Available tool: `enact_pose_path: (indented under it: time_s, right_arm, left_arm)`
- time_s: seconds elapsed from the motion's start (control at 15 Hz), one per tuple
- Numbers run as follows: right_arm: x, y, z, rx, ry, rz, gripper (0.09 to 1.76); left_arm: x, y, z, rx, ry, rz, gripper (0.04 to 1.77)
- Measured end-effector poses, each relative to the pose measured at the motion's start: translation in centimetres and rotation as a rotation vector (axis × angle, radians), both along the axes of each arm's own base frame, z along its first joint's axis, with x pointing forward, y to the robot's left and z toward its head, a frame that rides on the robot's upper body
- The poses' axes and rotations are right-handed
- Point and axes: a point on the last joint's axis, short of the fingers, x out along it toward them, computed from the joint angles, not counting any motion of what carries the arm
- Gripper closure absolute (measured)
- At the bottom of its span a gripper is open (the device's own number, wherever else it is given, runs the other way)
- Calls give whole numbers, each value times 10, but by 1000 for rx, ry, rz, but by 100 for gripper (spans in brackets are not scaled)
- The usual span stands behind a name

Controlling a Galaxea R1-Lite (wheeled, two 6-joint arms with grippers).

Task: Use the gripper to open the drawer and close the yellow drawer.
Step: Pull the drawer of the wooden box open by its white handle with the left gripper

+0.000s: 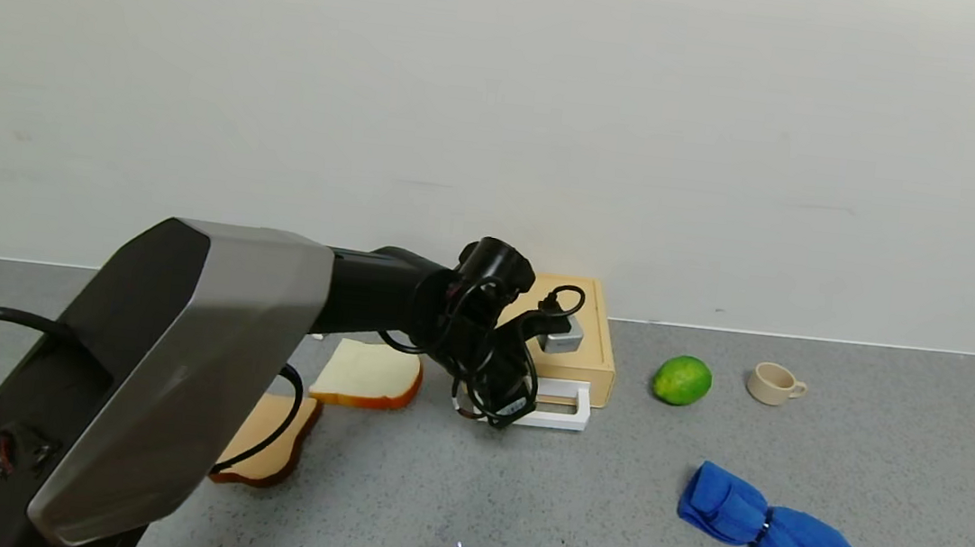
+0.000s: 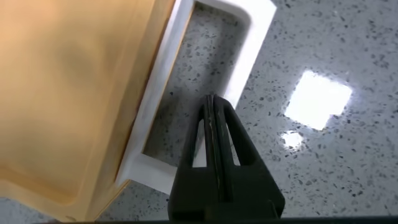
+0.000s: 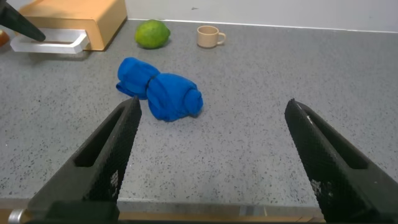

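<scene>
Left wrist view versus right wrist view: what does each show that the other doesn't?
Only the left wrist view shows the left gripper up close, fingers pressed together, tip inside the white handle loop. Only the right wrist view shows the open right gripper, the blue cloth, lime and cup. Both show the drawer, its handle and the grey counter.

Even, bright overhead light — soft shadows sit under the cloth [image 1: 773,532] and lime [image 1: 682,380]. A square glare patch shines on the table [image 2: 323,155] in the left wrist view, where the drawer [image 2: 68,93] blurs — too close.
</scene>
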Motion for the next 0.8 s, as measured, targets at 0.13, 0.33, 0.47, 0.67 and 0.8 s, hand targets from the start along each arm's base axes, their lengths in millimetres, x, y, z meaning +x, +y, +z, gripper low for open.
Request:
enact_pose_path:
  time_s: [0.13,0.33,0.47,0.67,0.8]
  right_arm:
    - [0,0,0,0,0,-1,15]
    - [0,0,0,0,0,0,15]
    - [0,0,0,0,0,0,15]
    - [0,0,0,0,0,0,15]
    - [0,0,0,0,0,-1,15]
  left_arm:
    - [2,-1,-2,22,-19,21,170]
    - [6,-3,-4,28,-59,42,170]
    - [7,-4,-7,30,-59,40,170]
    - [7,-5,-11,34,-53,38,170]
    - [7,-6,-13,36,-49,38,170]
